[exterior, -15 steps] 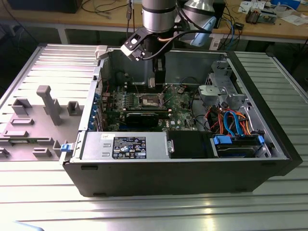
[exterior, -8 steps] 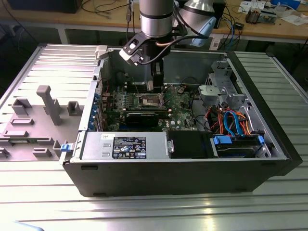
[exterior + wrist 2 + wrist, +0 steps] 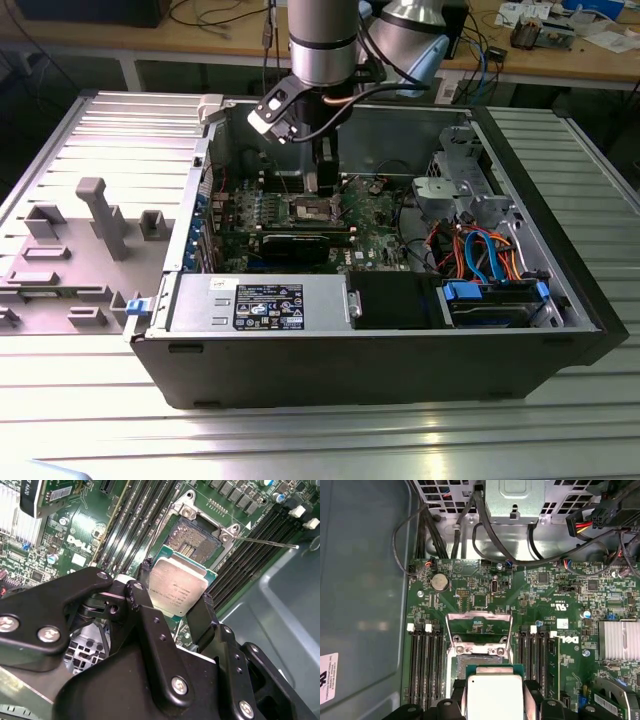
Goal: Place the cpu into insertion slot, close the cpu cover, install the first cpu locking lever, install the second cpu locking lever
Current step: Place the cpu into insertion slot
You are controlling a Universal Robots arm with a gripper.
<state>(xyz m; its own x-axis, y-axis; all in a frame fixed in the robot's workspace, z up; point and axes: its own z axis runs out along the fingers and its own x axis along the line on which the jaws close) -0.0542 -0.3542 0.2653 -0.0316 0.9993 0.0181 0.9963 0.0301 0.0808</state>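
Jaws clamp the cpu (image 3: pixel 177 587) above the insertion slot (image 3: pixel 192 537); first wrist view shows cpu cover (image 3: pixel 479 615) raised.

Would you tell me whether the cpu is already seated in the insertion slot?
No, in the second wrist view the gripper holds the cpu by its edges, clear of the bare insertion slot.
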